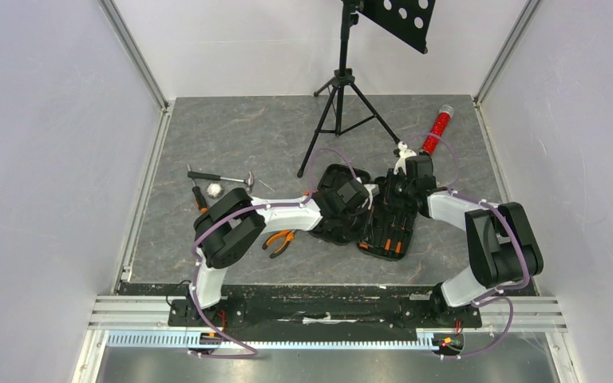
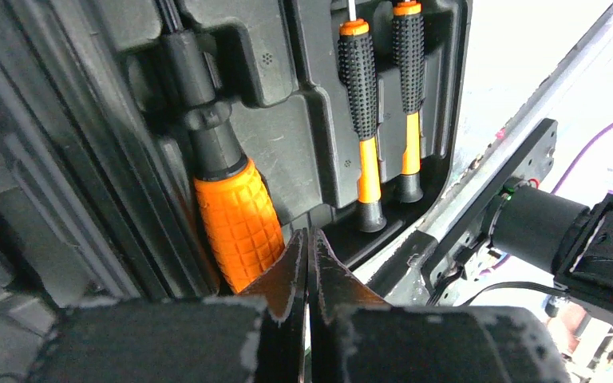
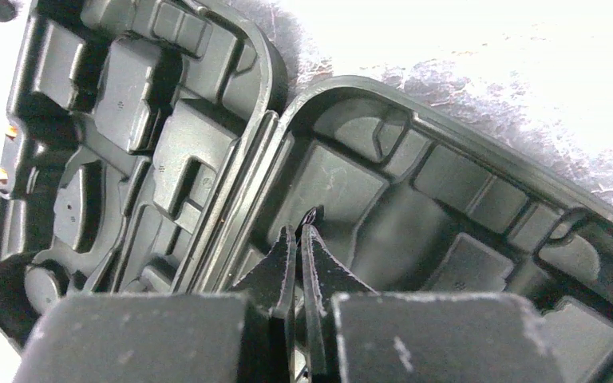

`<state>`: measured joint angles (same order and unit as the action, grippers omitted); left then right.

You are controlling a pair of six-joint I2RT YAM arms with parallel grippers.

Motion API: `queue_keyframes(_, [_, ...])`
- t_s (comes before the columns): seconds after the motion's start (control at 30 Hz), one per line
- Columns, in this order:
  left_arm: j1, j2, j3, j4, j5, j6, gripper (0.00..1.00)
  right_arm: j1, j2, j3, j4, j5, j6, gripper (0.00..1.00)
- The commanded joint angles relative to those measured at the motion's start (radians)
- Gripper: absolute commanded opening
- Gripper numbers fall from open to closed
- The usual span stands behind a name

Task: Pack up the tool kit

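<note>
I am watching the tool kit (image 1: 334,234) lying open in the middle of the table (image 1: 239,136), with both arms reaching over it. The left gripper (image 2: 310,243) is hovering with its fingers pressed together and holding nothing. It is just beside the big orange-handled screwdriver (image 2: 235,227) and near the thin screwdrivers (image 2: 363,104) sitting in their slots. The right gripper (image 3: 303,235) is also pinched together and empty, pointing into the bare far end of the screwdriver half of the kit. The pliers (image 1: 279,241) and the hammer (image 1: 222,177) are lying outside on the left, apart from the kit.

I am seeing the risk here: the two arms are working very near each other, so a careless move may be making them collide. A closed fingertip may also be catching the big handle and lifting it out. Pushing on the plastic may be sliding the kit, or folding it before the loose tools are inside.
</note>
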<state>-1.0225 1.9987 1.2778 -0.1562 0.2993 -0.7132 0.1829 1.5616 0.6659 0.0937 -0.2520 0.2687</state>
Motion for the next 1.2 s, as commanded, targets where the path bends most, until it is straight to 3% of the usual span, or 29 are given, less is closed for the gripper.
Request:
queue_keyframes(0.0, [0.021,0.016,-0.078,-0.1,0.0,-0.025,0.02,-0.008,0.139,-0.02,-0.263,0.374,-0.108,0.0])
queue_keyframes(0.13, [0.032,0.005,-0.092,-0.064,0.02,-0.038,0.03,-0.008,0.124,-0.02,-0.254,0.329,-0.11,0.0])
queue_keyframes(0.23, [0.032,-0.03,-0.08,-0.054,0.012,-0.028,0.09,-0.008,0.065,-0.005,-0.229,0.256,-0.112,0.0])
queue_keyframes(0.37, [0.032,-0.098,-0.021,-0.075,-0.027,0.007,0.21,-0.009,-0.008,0.088,-0.243,0.133,-0.108,0.12])
queue_keyframes(0.43, [0.034,-0.134,0.019,-0.094,-0.056,0.025,0.29,-0.008,-0.048,0.135,-0.249,0.087,-0.103,0.23])
queue_keyframes(0.57, [0.048,-0.221,0.079,-0.101,-0.104,0.04,0.44,-0.008,-0.144,0.217,-0.274,0.061,-0.1,0.45])
queue_keyframes(0.7, [0.08,-0.318,0.097,-0.152,-0.169,0.07,0.54,-0.009,-0.235,0.228,-0.295,0.058,-0.106,0.57])
queue_keyframes(0.97, [0.278,-0.549,-0.007,-0.321,-0.296,0.149,0.72,0.041,-0.41,0.072,-0.292,0.005,-0.097,0.68])
queue_keyframes(1.17, [0.497,-0.726,-0.053,-0.461,-0.427,0.242,0.83,0.177,-0.46,-0.028,-0.341,0.144,-0.077,0.8])
